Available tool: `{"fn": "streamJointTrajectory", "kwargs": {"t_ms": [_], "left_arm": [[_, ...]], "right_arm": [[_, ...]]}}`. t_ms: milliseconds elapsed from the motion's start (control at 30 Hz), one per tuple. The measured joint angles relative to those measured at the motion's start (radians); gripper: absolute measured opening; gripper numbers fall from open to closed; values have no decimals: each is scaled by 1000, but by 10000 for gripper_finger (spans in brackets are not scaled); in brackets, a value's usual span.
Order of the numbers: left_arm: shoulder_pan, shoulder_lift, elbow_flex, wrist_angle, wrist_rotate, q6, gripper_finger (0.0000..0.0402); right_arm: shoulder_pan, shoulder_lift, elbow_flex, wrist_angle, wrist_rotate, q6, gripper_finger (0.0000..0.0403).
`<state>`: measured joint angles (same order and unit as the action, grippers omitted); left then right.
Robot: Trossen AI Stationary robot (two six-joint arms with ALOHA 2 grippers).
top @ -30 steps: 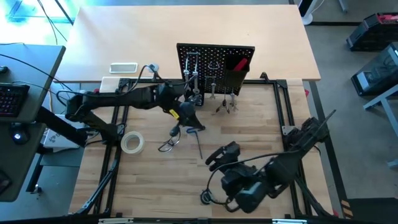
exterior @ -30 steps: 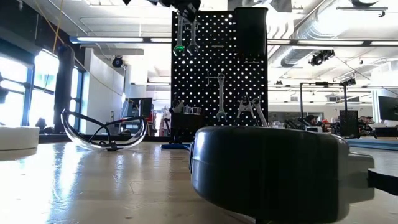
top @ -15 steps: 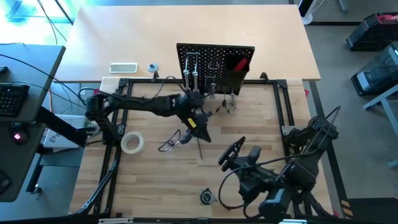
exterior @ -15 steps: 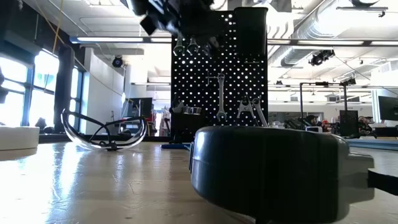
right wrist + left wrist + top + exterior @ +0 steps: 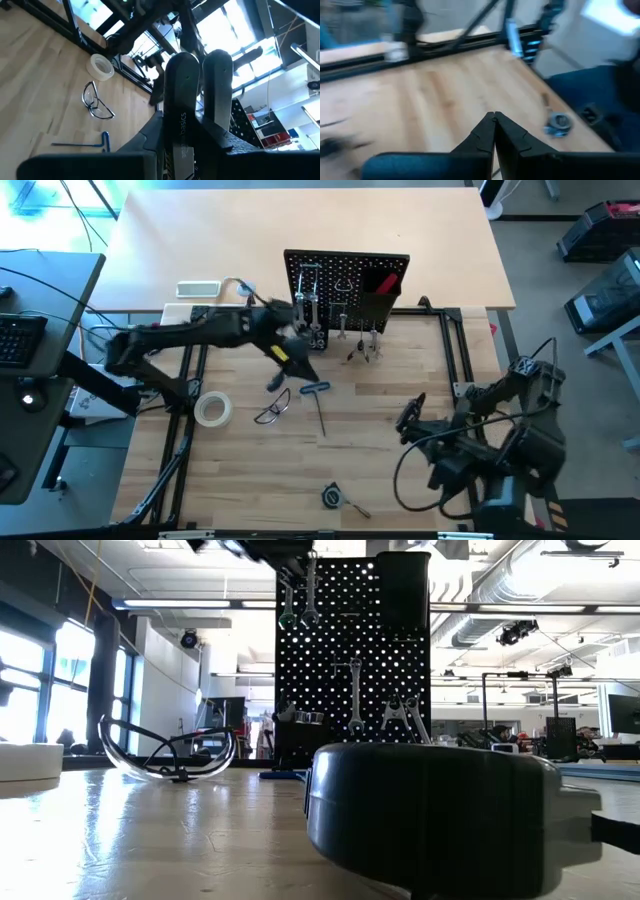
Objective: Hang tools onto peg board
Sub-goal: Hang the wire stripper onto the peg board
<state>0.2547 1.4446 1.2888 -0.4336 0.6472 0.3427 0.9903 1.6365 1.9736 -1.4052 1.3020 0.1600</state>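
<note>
The left gripper (image 5: pixel 277 368) is out over the table, just in front of the peg board (image 5: pixel 347 288). Its two fingers (image 5: pixel 490 131) are pressed together with nothing between them. From above they are a dark blur, so it is hard to see their tips there.

The peg board stands upright at the back of the table. Silver wrenches (image 5: pixel 310 590) hang on it, and more tools (image 5: pixel 403 712) hang lower down. Its black bin (image 5: pixel 404 590) shows whole in the low view.

Just past the left fingers lie the clear glasses (image 5: pixel 271 411) and the blue-handled hex key (image 5: pixel 316 395). The tape roll (image 5: pixel 212 410) sits a bit farther off. A small round tool (image 5: pixel 333 497) lies well apart from them, near the front edge. It is a tape measure.

The right gripper (image 5: pixel 410 416) is pulled back on the right side of the table, far from the tools. Its fingers (image 5: pixel 182 85) look close together with a thin gap, and I cannot tell if they are shut.

A big dark round thing (image 5: pixel 430 815) fills the front of the low view and hides the table behind it.
</note>
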Motion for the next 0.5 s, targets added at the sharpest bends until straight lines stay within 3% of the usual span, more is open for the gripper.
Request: {"fn": "streamJointTrajectory", "kwargs": {"t_ms": [167, 400, 500], "left_arm": [[16, -195, 0, -160, -142, 27, 0], [21, -447, -1, -313, -291, -16, 0], [21, -560, -55, -310, -349, -56, 0]], "right_arm": [[45, -22, -1, -171, 29, 198, 62], [97, -93, -95, -165, 61, 240, 61], [106, -136, -173, -166, 65, 300, 61]]}}
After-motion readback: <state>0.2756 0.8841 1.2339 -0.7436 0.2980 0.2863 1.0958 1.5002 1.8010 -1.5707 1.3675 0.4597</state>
